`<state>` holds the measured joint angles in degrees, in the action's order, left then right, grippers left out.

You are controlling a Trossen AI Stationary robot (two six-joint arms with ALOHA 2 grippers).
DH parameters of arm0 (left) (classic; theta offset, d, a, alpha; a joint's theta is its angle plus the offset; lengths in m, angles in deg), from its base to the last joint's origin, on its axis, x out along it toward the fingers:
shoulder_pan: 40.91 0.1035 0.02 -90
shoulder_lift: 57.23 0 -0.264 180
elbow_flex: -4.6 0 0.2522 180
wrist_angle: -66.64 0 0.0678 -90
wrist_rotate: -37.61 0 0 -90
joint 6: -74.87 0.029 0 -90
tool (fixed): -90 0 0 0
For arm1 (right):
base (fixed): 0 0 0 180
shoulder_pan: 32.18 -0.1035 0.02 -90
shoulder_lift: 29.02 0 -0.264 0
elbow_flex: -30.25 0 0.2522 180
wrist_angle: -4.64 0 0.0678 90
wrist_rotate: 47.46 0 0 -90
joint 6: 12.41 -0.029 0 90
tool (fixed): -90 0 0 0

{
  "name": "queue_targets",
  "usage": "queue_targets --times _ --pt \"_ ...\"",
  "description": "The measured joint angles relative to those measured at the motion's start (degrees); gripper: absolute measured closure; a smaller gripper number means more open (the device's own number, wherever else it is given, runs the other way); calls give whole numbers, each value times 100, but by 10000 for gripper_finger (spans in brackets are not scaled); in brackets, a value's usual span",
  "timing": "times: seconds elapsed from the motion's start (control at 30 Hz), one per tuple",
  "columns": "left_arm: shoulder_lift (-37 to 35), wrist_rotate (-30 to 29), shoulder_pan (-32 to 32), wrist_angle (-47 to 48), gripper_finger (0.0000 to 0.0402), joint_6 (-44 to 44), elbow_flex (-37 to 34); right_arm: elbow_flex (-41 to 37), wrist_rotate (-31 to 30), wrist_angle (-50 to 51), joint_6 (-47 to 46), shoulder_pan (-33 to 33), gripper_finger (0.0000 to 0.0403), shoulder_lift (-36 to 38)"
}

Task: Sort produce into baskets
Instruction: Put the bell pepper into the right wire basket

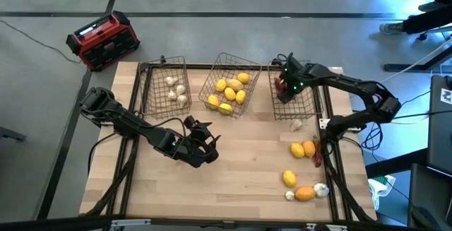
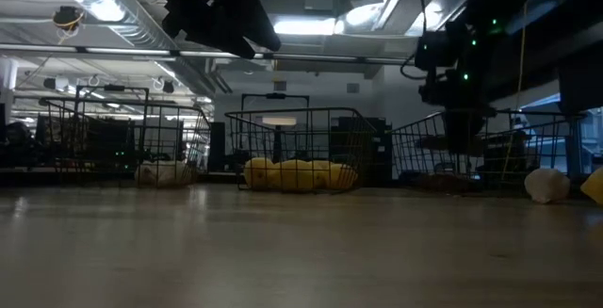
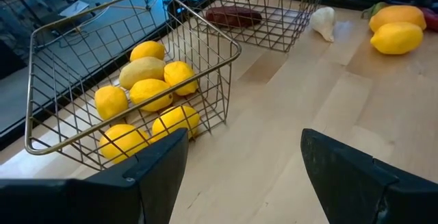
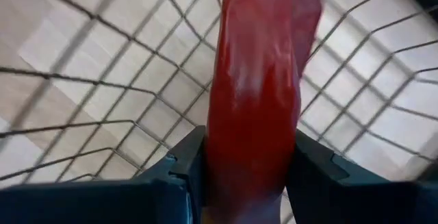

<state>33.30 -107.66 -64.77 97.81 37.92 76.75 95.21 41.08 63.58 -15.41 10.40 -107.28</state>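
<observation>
**Red pepper held over the right basket**

A dark red pepper (image 4: 254, 94) is filling the right wrist view, the right gripper (image 1: 284, 83) clamping it between its jaws above the right basket (image 1: 308, 102) at upper right of the high view. The left gripper (image 1: 203, 146) is hovering with jaws spread at desk (image 1: 240, 167) centre, near the middle basket (image 1: 212, 83) of lemons (image 1: 233, 93).

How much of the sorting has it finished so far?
Roughly half. Lemons fill the middle basket and white bulbs the left basket. The right gripper holds a red pepper over the right basket. Loose produce remains on the table; the left gripper waits open.
</observation>
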Motion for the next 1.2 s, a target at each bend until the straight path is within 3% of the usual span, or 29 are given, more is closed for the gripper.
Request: queue_targets --times 0.5,0.77,1.2 --pt "-1 -94 2 0 121 -24 0 -402 -51 -869 -4 -7 260 -717" --pt "-1 -94 0 0 121 -46 0 -394 -463 -988 27 -19 255 -844" --pt "-3 -94 2 -2 121 -53 0 -405 -503 -910 181 -19 125 -788"
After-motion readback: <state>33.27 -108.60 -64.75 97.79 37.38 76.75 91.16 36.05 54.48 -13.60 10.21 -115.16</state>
